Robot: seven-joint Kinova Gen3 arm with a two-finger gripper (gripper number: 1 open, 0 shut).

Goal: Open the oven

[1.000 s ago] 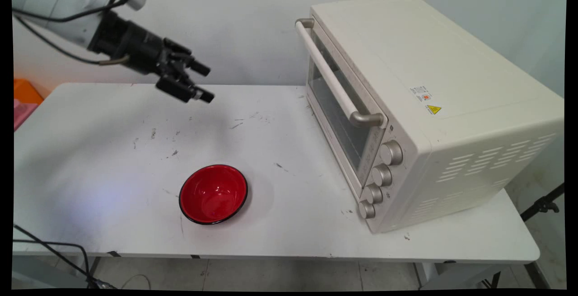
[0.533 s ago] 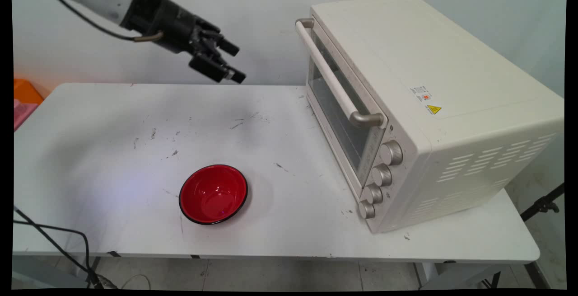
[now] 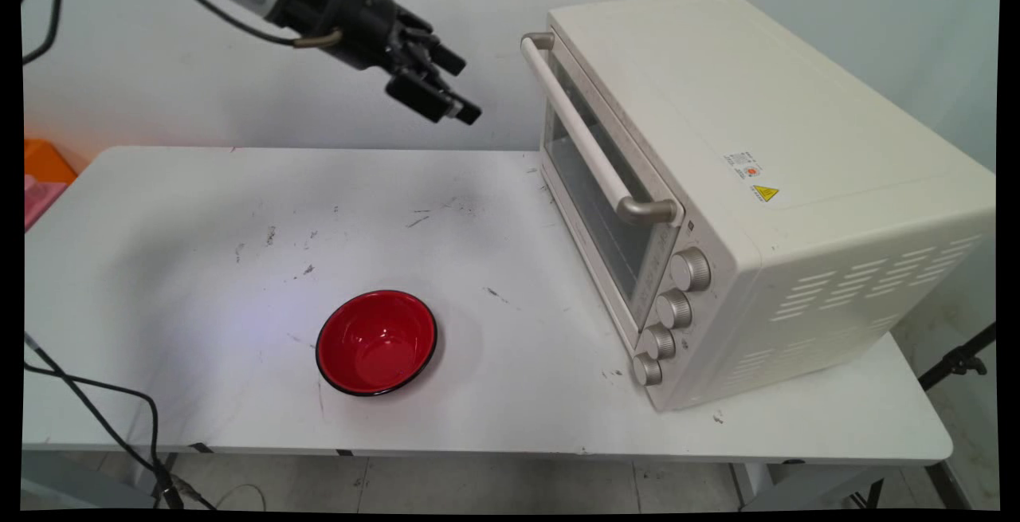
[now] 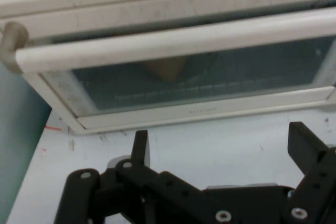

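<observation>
Currently gripper (image 3: 460, 92) (image 4: 220, 148) raised above the table (image 3: 199, 267), angled down-right at the oven (image 3: 717, 187) handle (image 4: 173, 43), fingers spread, empty. Bowl (image 3: 376, 342) well apart.

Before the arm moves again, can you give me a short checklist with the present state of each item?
1. Gripper open and empty: ok; in the hand view its two fingers stand wide apart.
2. Gripper apart from the oven handle: ok, a gap shows.
3. Oven door shut: ok.
4. Hand camera faces the door glass: ok.
5. Red bowl upright on the table, away from the gripper: ok.
6. Oven inside empty: cannot tell.
</observation>
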